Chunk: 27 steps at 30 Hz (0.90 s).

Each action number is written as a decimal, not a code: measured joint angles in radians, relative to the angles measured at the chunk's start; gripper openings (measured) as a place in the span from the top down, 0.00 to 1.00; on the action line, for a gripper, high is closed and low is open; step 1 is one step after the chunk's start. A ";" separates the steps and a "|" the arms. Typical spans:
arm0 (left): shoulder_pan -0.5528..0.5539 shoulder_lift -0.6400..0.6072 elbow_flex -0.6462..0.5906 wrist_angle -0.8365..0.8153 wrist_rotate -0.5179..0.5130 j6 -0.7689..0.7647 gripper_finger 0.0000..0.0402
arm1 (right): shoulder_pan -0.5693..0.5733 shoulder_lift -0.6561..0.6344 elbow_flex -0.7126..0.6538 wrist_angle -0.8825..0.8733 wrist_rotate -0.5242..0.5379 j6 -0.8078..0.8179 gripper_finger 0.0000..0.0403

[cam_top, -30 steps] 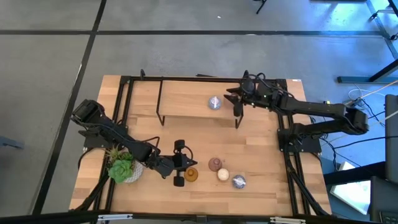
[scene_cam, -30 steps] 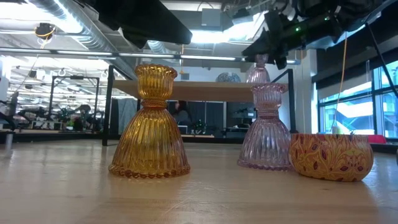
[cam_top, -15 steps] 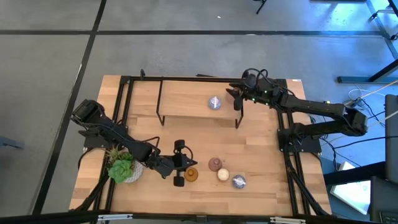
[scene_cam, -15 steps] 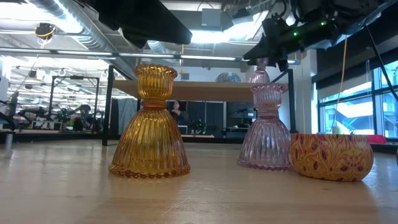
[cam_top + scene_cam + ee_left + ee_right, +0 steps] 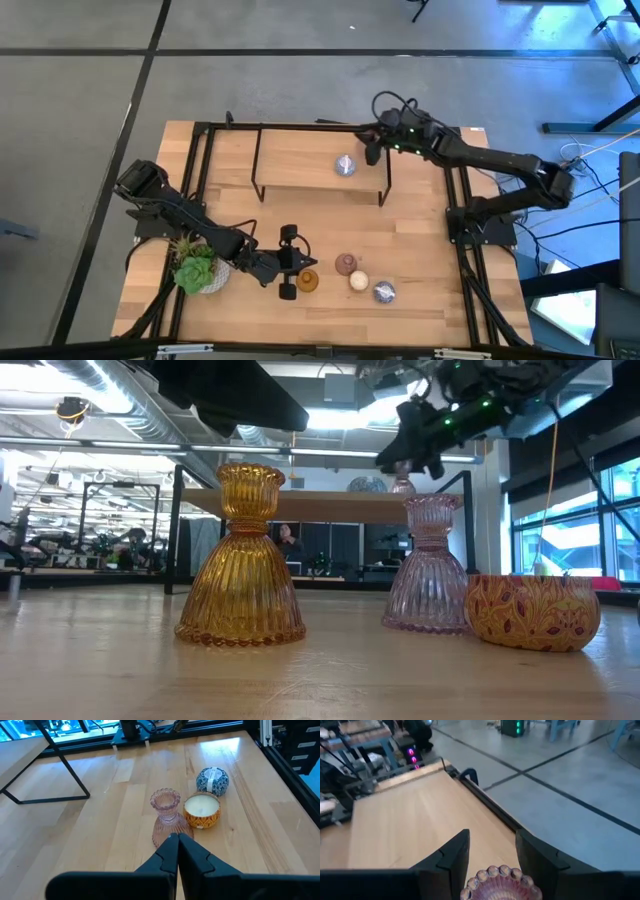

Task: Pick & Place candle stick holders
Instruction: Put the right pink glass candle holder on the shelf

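Right pincer (image 5: 372,152) grasps a pink holder (image 5: 501,882) above the shelf (image 5: 300,172), beside the silver holder (image 5: 345,165). Left pincer (image 5: 290,262) clenched, empty, by the amber holder (image 5: 307,282). A careless swing could topple the silver 1.

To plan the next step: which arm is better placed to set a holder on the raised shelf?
Right. The right gripper holds a pink holder above the shelf; the left gripper is shut, empty, by the amber holder.
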 joint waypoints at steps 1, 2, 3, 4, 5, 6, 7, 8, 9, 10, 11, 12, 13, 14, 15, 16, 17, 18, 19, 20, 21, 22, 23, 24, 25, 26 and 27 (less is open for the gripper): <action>0.000 0.000 0.000 0.000 0.000 0.000 1.00 | 0.000 0.011 0.012 -0.007 0.007 -0.005 0.62; -0.001 0.000 0.000 0.000 0.000 0.000 1.00 | 0.000 0.020 0.022 -0.014 0.018 -0.004 0.62; -0.002 0.000 0.000 0.000 0.000 0.000 1.00 | 0.000 0.024 0.028 -0.021 0.033 -0.005 0.62; -0.003 0.000 0.000 0.000 0.000 0.000 1.00 | 0.000 0.025 0.030 -0.025 0.045 -0.008 0.62; -0.004 0.000 0.000 -0.001 0.000 0.000 1.00 | 0.000 0.026 0.031 -0.024 0.051 -0.011 0.62; -0.006 0.000 0.000 -0.002 0.000 0.000 1.00 | 0.000 0.026 0.032 -0.023 0.053 -0.012 0.62; -0.007 0.000 0.000 -0.003 0.000 0.000 1.00 | 0.000 0.026 0.032 -0.021 0.053 -0.012 0.62; -0.008 0.000 0.000 -0.003 0.000 0.000 1.00 | -0.002 0.025 0.032 -0.021 0.054 -0.010 0.62; -0.008 0.000 0.000 -0.003 0.000 -0.001 1.00 | -0.005 0.022 0.032 -0.026 0.056 -0.001 0.62; -0.008 0.000 0.000 -0.003 0.000 -0.001 1.00 | -0.007 0.021 0.032 -0.031 0.062 0.012 0.62; -0.008 0.000 0.000 -0.003 0.000 -0.002 1.00 | -0.010 0.020 0.032 -0.034 0.073 0.028 0.62; -0.008 0.000 0.000 -0.003 0.000 -0.005 1.00 | -0.013 0.020 0.032 -0.038 0.082 0.039 0.62; -0.008 0.000 0.000 -0.003 0.000 -0.008 1.00 | -0.018 0.019 0.032 -0.043 0.087 0.045 0.62; -0.008 0.000 0.000 -0.002 0.000 -0.008 1.00 | -0.021 0.019 0.032 -0.046 0.087 0.047 0.62; -0.008 0.000 0.000 -0.002 0.000 -0.008 1.00 | -0.021 0.019 0.032 -0.049 0.087 0.049 0.62; -0.008 0.000 0.000 -0.002 0.000 -0.008 1.00 | -0.021 0.018 0.032 -0.051 0.087 0.048 0.61; -0.008 0.000 0.000 -0.001 0.000 -0.009 1.00 | -0.021 0.018 0.032 -0.052 0.087 0.048 0.61; -0.008 0.000 0.000 0.000 0.000 -0.009 1.00 | -0.021 0.018 0.032 -0.053 0.087 0.048 0.60; -0.008 0.000 0.000 0.000 0.000 -0.009 1.00 | -0.021 0.018 0.032 -0.056 0.086 0.047 0.60; -0.008 0.000 0.000 0.000 0.000 -0.009 1.00 | -0.021 0.018 0.032 -0.062 0.081 0.045 0.58; -0.008 0.000 0.000 0.000 0.000 -0.009 1.00 | -0.021 0.019 0.032 -0.066 0.075 0.044 0.57; -0.008 0.000 0.000 0.000 0.000 -0.009 1.00 | -0.021 0.020 0.032 -0.065 0.076 0.038 0.56; -0.008 0.000 0.000 0.000 0.000 -0.009 1.00 | -0.020 0.020 0.032 -0.062 0.076 0.031 0.54; -0.008 0.000 0.000 0.000 0.000 -0.009 1.00 | -0.018 0.020 0.032 -0.057 0.076 0.025 0.53; -0.008 0.000 0.000 0.000 0.000 -0.009 1.00 | -0.017 0.020 0.032 -0.058 0.075 0.021 0.51; -0.008 0.000 0.000 0.000 0.000 -0.009 1.00 | -0.017 0.020 0.032 -0.057 0.072 0.019 0.50; -0.008 0.000 0.000 0.000 0.000 -0.009 1.00 | -0.017 0.020 0.032 -0.054 0.071 0.019 0.48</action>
